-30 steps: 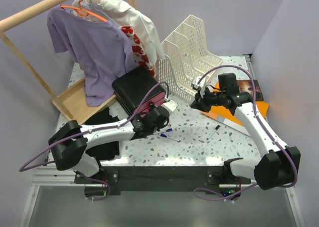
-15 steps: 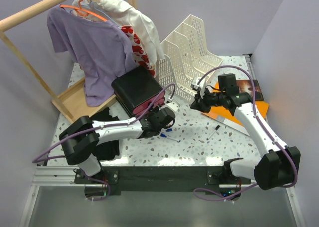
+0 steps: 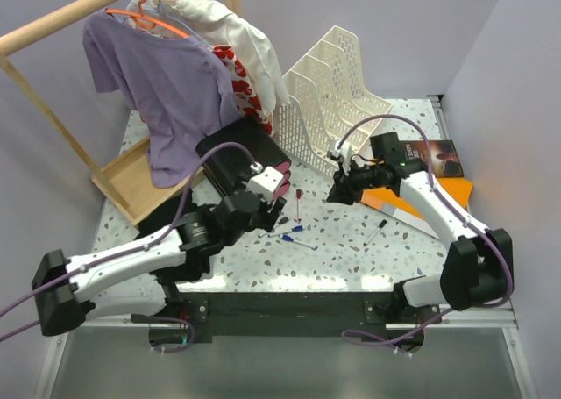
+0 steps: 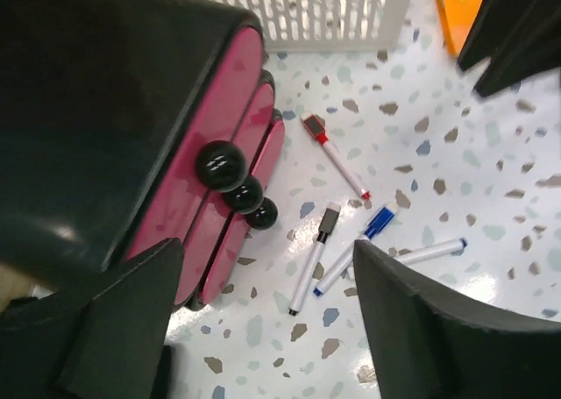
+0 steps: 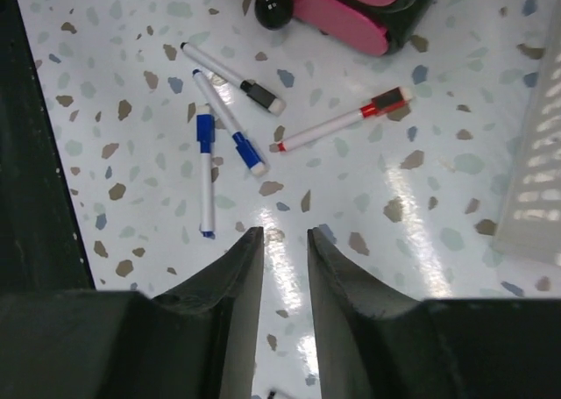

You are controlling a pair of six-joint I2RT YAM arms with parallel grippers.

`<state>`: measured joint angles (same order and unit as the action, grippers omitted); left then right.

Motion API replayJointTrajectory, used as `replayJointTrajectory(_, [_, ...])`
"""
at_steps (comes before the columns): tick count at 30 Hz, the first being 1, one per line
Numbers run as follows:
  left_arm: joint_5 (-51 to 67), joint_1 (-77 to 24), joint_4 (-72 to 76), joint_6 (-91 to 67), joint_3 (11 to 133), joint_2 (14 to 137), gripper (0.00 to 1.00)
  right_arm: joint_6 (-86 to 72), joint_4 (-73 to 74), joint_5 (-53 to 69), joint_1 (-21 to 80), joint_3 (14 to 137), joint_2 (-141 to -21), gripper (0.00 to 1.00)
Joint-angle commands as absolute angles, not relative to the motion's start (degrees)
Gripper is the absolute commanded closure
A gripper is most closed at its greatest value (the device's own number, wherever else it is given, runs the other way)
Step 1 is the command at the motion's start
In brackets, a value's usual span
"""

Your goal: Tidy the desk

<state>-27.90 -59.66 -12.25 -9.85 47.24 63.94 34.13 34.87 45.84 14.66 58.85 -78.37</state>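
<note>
since the earlier frame our left hand has drawn back, open and empty, above the loose markers on the desk surface; next, we judge, moving clear of them. farther off, our right hand hovers nearly closed, empty.

No legible text, label, brand or number anywhere in the three views. Faint light marks on the dark book cover at the right of the desk, too small and blurred to read.
</note>
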Motion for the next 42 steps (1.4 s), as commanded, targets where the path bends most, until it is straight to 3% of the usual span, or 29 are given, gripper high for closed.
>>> replayJointTrajectory(1, [-35.2, -58.5, -12.2, -11.5, 44.6, 54.2, 0.11, 26.7, 29.0, 48.4, 20.9, 56.9, -81.7, 0.60])
replayJointTrajectory(5, [-38.9, -55.2, -14.7, -10.5, 43.2, 45.3, 0.06, 16.4, 15.5, 45.0, 29.2, 54.1, -84.2, 0.46])
replayJointTrajectory(15, [-39.0, -53.7, -19.9, -26.2, 33.6, 28.3, 0.05, -15.1, -11.6, 33.1, 36.4, 50.7, -91.8, 0.11])
replayJointTrajectory(24, [-40.5, -53.7, -24.2, -33.5, 31.5, 23.2, 0.06, -29.8, -21.5, 24.3, 38.6, 48.0, -99.5, 0.07])
replayJointTrajectory(34, [-40.7, -53.7, -25.1, -37.3, 29.6, 20.6, 0.05, -33.3, -50.6, 21.5, 39.3, 36.0, -100.5, 0.08])
replayJointTrajectory(42, [-40.1, -53.7, -23.6, -37.5, 29.8, 22.2, 0.05, -36.7, -60.5, 18.6, 39.5, 36.9, -108.0, 0.19])
